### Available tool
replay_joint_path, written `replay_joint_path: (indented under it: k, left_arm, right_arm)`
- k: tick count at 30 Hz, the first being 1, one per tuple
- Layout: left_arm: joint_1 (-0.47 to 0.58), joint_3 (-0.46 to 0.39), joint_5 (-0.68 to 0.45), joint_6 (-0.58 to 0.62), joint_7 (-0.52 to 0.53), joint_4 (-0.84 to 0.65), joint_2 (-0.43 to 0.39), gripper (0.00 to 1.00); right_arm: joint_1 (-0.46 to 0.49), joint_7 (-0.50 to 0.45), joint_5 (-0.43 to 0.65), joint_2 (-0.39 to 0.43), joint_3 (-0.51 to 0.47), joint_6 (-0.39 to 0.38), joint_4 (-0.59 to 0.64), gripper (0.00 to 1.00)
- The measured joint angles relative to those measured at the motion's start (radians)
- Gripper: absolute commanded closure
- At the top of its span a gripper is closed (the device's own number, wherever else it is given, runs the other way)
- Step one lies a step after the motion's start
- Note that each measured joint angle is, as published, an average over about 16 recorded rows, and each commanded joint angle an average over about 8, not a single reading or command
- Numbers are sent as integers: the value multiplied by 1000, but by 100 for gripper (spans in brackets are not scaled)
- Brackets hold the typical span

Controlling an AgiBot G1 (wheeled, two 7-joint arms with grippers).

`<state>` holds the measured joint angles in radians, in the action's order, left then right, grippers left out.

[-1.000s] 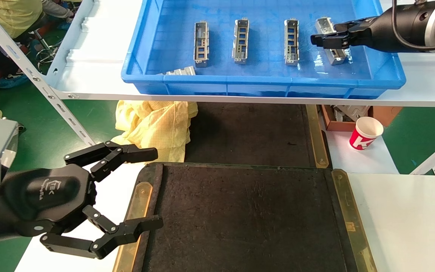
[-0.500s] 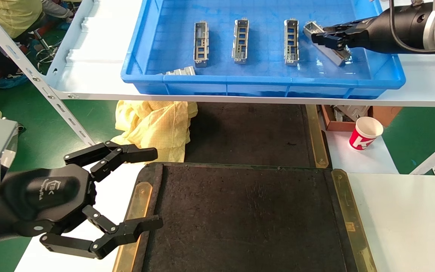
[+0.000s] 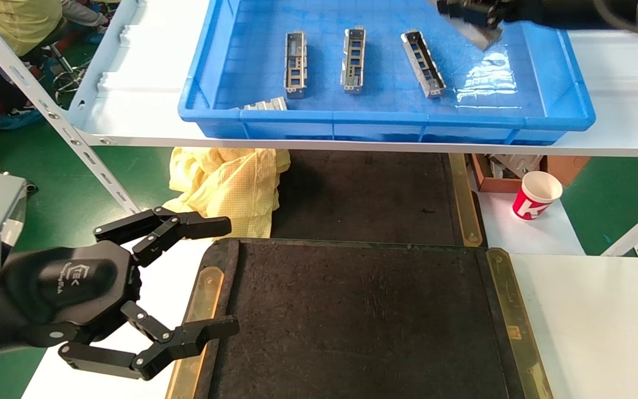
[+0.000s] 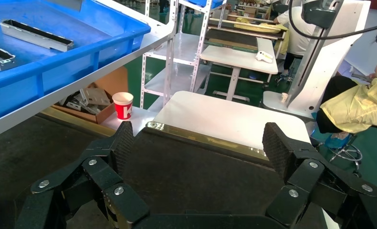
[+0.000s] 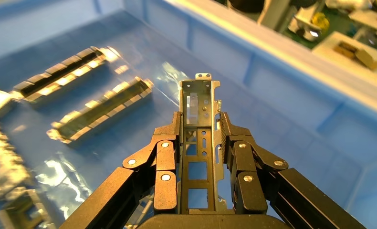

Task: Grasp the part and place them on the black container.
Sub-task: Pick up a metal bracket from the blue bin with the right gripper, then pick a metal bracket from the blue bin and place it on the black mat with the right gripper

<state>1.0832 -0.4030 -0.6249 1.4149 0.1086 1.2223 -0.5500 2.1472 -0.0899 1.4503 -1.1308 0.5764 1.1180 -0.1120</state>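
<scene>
Only a sliver of the right tool shows in the head view, cut off by the top edge above the far right end of the blue bin, and it is blurred there. The right wrist view makes it plain: the tool's fingers are clamped narrow on a part, one on each long side, with the channel's cut-outs facing the camera and its far end sticking out past the fingertips. That held part hangs clear above the bin floor.

Three more parts lie inside the bin: the left part, the middle part, both roughly parallel, and the slanted part, tilted with its near end toward the right. A fifth part sits against the bin's near wall, mostly hidden behind the rim.

Low at the left of the head view, the left tool is spread wide and holds nothing, hovering at the left edge of the black container by its brass strip. The container's near end runs out of the picture. A red-and-white paper cup stands on the white tabletop beyond the container's right corner.
</scene>
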Motion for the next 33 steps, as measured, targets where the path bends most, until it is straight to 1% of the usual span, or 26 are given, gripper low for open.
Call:
replay_joint_path:
  k: [4, 10, 15, 19, 22, 25, 33]
  left_arm:
    - [0, 0, 0, 0, 0, 0, 0, 0]
    - [0, 0, 0, 0, 0, 0, 0, 0]
    - [0, 0, 0, 0, 0, 0, 0, 0]
    - [0, 0, 0, 0, 0, 0, 0, 0]
    - [0, 0, 0, 0, 0, 0, 0, 0]
    - [0, 0, 0, 0, 0, 0, 0, 0]
    - [0, 0, 0, 0, 0, 0, 0, 0]
  right_arm:
    - [26, 21, -2, 25, 2, 90, -27, 100]
    - [47, 46, -4, 60, 9, 246, -70, 100]
    - [45, 60, -10, 84, 18, 363, -113, 100]
    - [25, 59, -35, 104, 32, 432, -164, 100]
    - [-2, 47, -72, 124, 53, 464, -222, 100]
    - [-38, 34, -119, 151, 85, 480, -300, 100]
    - [-156, 20, -257, 228, 195, 474, -511, 100]
